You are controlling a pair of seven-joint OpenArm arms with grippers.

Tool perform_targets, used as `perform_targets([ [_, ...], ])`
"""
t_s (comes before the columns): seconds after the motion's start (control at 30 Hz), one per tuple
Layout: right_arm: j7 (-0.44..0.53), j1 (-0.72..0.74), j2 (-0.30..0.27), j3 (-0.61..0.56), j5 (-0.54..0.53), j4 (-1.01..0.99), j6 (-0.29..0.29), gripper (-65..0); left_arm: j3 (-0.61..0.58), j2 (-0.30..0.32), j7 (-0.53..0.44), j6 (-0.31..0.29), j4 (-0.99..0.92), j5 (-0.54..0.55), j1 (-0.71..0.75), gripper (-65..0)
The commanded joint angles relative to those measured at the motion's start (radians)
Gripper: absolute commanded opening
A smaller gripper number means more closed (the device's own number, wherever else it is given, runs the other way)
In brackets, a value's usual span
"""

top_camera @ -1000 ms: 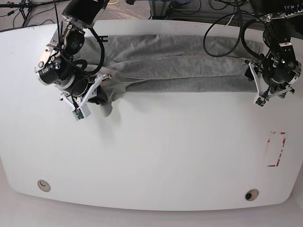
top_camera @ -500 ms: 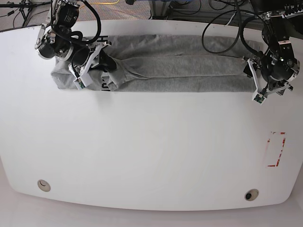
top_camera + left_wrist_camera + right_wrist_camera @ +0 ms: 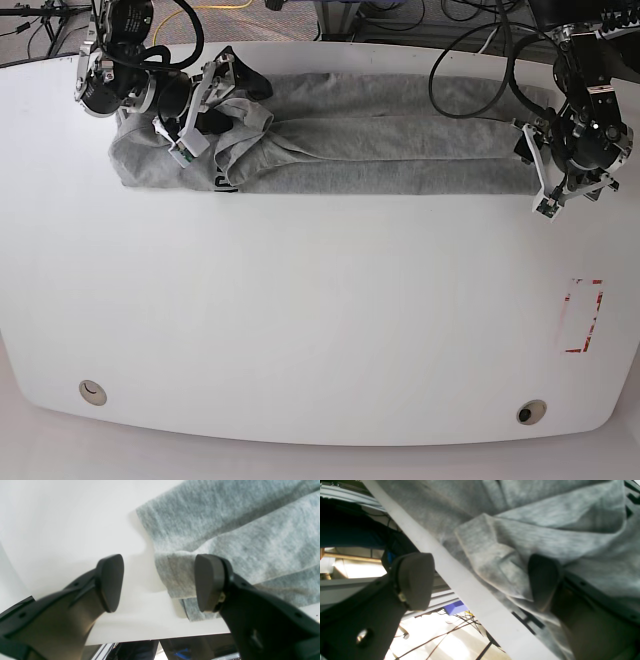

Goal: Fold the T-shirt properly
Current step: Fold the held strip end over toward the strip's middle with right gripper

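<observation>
- T-shirt [image 3: 380, 150] lies as a long band along the tabletop's [image 3: 320, 320] far edge.
- You just carried its end back; your right end effector [image 3: 480, 580] now gapes, fabric dropped bunched.
- Left end effector [image 3: 160, 580] stands open, empty.

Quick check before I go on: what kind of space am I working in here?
Probably a robotics lab: a bare white table with red tape marks, cables trailing behind it, and only the T-shirt laid out.
</observation>
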State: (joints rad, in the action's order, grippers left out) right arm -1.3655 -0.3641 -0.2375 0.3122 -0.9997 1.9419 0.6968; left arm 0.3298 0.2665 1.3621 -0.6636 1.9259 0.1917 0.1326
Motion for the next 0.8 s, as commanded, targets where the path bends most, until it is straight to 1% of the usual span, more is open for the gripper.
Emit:
perform_targets([
  [0.0, 0.022, 0.009, -0.01, 0.051, -0.015, 0.017, 0.001, -11.3, 0.002, 0.01, -0.003, 0.0, 0.016, -0.002, -0.014, -24.7],
  [0.1, 0.027, 0.037, 0.016, 0.101, 0.006, 0.017, 0.001, -13.0, 0.002, 0.01, -0.003, 0.002, 0.016, -0.002, -0.014, -24.7],
  [0.23, 0.027, 0.073, 0.054, 0.155, 0.077, 0.017, 0.001, -14.1, 0.002, 0.01, -0.003, 0.002, 0.016, -0.002, -0.011, -24.7],
  [0.37, 0.027, 0.107, 0.085, 0.158, 0.157, -0.002, 0.001, -14.0, 0.002, 0.01, -0.003, 0.0, 0.016, -0.002, -0.009, -24.7],
  [0.5, 0.027, 0.118, 0.111, 0.155, 0.164, -0.037, 0.001, -14.0, 0.002, 0.01, -0.003, 0.0, 0.016, -0.002, -0.009, -24.7],
  [0.57, 0.025, 0.118, 0.129, 0.132, 0.164, -0.045, 0.001, -14.0, 0.002, 0.01, -0.003, 0.0, 0.016, -0.002, -0.009, -24.7],
  [0.63, 0.025, 0.116, 0.139, 0.084, 0.166, -0.046, 0.001, -14.0, 0.002, 0.01, -0.003, 0.0, 0.016, -0.002, -0.011, -24.7],
  [0.77, 0.025, 0.107, 0.146, -0.006, 0.166, -0.045, 0.001, -14.0, 0.002, 0.01, -0.003, 0.0, 0.016, -0.002, -0.012, -24.7],
])
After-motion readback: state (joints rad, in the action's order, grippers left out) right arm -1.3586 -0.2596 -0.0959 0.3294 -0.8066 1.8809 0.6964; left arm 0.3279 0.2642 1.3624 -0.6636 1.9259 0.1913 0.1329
